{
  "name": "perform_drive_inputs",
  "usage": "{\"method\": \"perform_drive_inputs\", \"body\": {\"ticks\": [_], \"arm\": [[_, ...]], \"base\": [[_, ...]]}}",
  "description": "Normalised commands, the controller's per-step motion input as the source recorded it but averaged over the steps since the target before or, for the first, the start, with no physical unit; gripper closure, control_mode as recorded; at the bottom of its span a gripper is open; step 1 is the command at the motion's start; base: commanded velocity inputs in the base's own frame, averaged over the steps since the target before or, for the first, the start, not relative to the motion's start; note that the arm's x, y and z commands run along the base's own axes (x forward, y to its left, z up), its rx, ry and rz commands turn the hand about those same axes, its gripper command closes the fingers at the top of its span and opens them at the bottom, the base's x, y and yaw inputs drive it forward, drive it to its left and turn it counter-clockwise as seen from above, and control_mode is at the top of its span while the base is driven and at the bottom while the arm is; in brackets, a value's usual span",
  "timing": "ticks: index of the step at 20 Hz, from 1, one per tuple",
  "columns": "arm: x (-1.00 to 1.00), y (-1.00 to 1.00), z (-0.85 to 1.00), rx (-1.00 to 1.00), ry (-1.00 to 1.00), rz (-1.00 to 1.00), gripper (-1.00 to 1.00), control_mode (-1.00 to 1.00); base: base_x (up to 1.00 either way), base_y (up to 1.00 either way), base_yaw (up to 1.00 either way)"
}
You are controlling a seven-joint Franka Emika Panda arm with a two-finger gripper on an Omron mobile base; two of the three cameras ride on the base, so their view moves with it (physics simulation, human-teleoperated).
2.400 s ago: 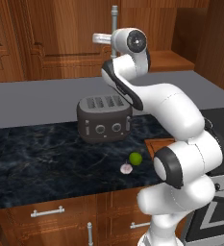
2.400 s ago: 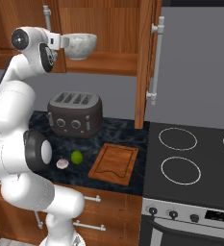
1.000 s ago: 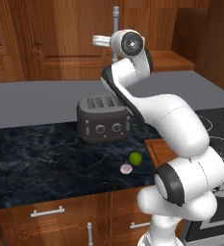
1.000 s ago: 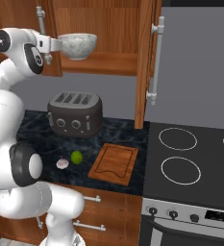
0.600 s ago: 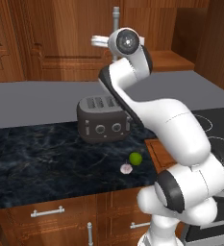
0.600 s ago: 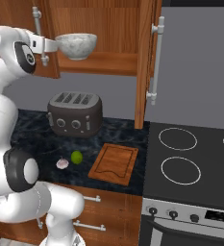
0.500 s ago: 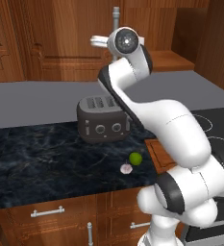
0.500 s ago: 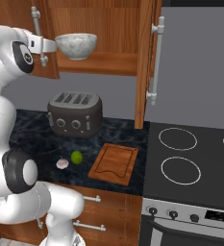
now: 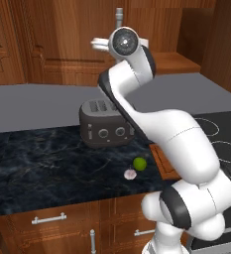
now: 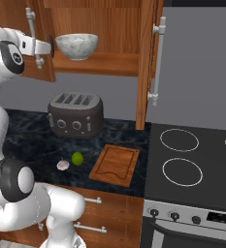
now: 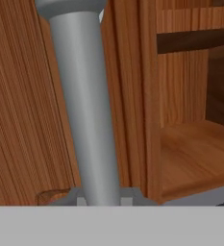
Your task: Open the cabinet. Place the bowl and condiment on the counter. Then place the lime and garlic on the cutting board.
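1. the cabinet (image 10: 109,29) hangs on the wall above the counter (image 10: 27,140); in the right base view its right door stands swung out, and its left door is swung out too, beside my hand.
2. my gripper (image 10: 45,47) is closed on the left door's handle (image 11: 84,110); the hand view shows that silver bar close up, with the open shelf just beside it.
3. the bowl (image 10: 76,46) sits on the cabinet shelf, just right of my hand. i can't make out the condiment from here.
4. so i judge i'm in the first step, opening the cabinet, and it looks nearly done.
5. the lime (image 10: 77,158) and garlic (image 10: 62,165) lie side by side on the counter, just left of the cutting board (image 10: 115,164), in front of the toaster (image 10: 75,115).
6. next i'd need to let go of the handle, back clear of the door and reach in for the bowl, keeping clear of the door edge.
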Motion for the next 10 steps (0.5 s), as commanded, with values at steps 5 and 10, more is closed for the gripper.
{"method": "perform_drive_inputs", "body": {"ticks": [5, 10], "arm": [[-0.43, 0.10, 0.00, 0.00, 0.00, -0.04, 1.00, -1.00], [-0.45, 0.16, 0.00, 0.00, 0.00, -0.03, 1.00, -1.00]], "base": [[0.00, 0.00, 0.00], [0.00, 0.00, 0.00]]}}
